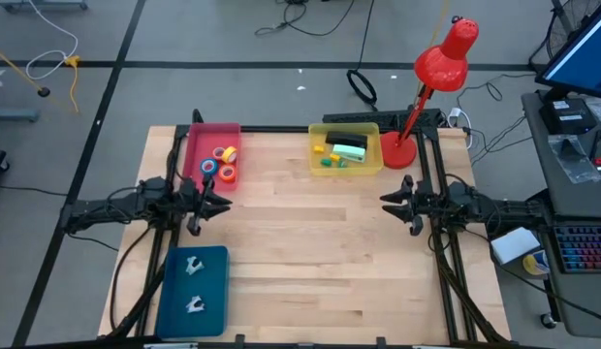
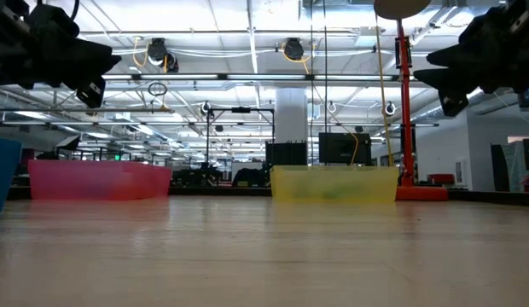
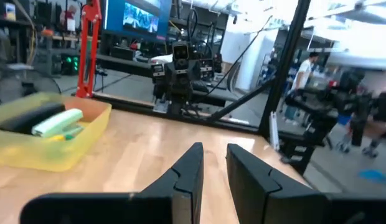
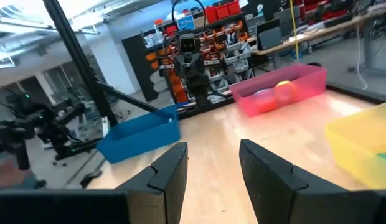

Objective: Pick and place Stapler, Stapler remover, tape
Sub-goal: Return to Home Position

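Observation:
Several small tape rolls (image 1: 224, 163), red, blue, yellow and orange, lie in the pink tray (image 1: 198, 145) at the far left. A black stapler (image 1: 345, 139) and a pale green one (image 1: 350, 150) lie in the yellow tray (image 1: 372, 160), also in the left wrist view (image 3: 47, 121). Two white staple removers (image 1: 194, 283) lie in the blue tray (image 1: 217, 291) at the near left. My left gripper (image 1: 226, 204) hovers open and empty near the pink tray. My right gripper (image 1: 385, 202) hovers open and empty near the yellow tray. Both grippers face each other across the table.
A red desk lamp (image 1: 442, 60) stands with its base (image 1: 397, 153) at the far right, beside the yellow tray. Tiny green and yellow blocks (image 1: 327, 160) lie in the yellow tray. Bare wood (image 1: 310, 252) lies between the two arms.

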Robot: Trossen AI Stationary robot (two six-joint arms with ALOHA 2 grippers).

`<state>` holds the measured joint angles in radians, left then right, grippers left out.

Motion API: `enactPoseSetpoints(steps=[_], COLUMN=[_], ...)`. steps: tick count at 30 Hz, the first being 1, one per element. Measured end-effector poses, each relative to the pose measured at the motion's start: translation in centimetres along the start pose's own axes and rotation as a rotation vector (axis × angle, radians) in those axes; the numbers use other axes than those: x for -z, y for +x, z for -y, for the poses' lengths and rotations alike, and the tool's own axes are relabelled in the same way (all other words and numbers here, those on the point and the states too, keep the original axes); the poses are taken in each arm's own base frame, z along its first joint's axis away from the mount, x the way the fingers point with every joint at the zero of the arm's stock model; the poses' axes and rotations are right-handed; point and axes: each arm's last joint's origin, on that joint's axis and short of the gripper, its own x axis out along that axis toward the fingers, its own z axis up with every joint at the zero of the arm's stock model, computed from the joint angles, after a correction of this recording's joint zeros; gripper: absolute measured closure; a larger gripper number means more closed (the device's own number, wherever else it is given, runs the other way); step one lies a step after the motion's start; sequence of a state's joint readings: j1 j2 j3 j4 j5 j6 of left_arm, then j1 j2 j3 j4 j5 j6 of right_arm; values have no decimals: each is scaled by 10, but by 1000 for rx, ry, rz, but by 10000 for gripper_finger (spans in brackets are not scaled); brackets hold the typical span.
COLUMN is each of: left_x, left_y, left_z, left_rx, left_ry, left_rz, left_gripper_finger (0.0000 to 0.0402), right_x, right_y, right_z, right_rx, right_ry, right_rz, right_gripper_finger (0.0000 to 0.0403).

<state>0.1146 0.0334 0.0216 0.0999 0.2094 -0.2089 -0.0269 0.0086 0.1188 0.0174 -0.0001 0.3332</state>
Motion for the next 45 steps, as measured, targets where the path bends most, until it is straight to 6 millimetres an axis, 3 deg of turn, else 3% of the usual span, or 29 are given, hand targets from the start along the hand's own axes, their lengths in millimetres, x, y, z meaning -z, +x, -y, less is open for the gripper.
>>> enactPoseSetpoints(steps=[6, 45], left_x=[-1, -1], left_y=[0, 0], left_z=[0, 0], left_rx=[1, 1], left_ry=[-65, -65], left_rz=[7, 7], left_gripper_finger=[332, 332], right_x=[0, 0], right_y=[0, 0], right_z=[0, 0], right_rx=[-2, -2], right_ry=[21, 21], right_rz=[-1, 0], right_gripper_finger=[261, 261])
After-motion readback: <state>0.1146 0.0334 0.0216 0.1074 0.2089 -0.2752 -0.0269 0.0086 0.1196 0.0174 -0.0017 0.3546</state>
